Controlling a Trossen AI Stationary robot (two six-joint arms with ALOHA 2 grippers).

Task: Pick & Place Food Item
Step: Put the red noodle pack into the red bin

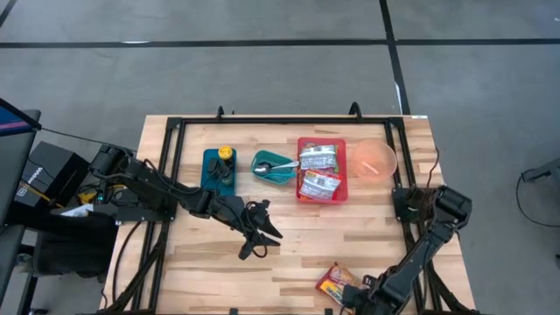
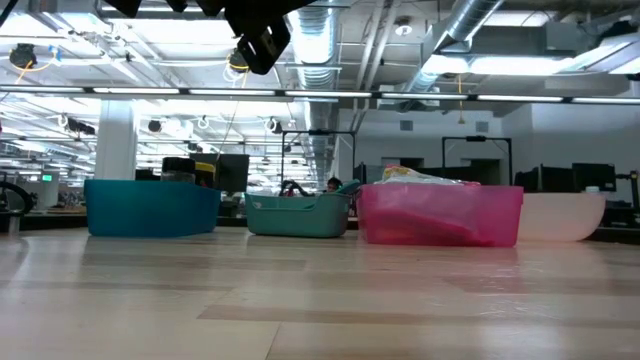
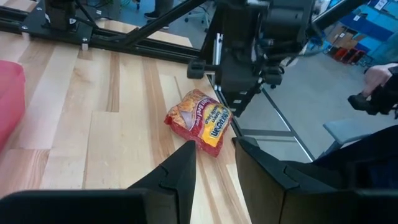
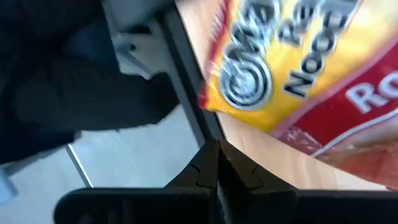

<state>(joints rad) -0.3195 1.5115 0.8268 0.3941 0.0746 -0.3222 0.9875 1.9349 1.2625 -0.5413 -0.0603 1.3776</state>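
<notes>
The noodle packet [image 1: 333, 282] lies flat at the table's [image 1: 289, 254] near edge, toward the right corner, part of it close to or over the lip. The right gripper [image 1: 350, 300] sits just beside it at that edge, fingers pressed fully together and holding nothing. Farther in, over the middle of the table, the left gripper [image 1: 260, 229] hovers, pointed toward the packet, its jaws a narrow gap apart and empty. Along the far edge stand a blue bin [image 1: 220, 169], a teal bowl [image 1: 273, 166] with a spoon [image 1: 282, 164], a red tray [image 1: 321, 170] already holding packets, and a pink bowl [image 1: 374, 159]. The risk I see: a sideways nudge from either gripper could push the packet off the edge; the left's narrow jaws might skid over the slick wrapper.
</notes>
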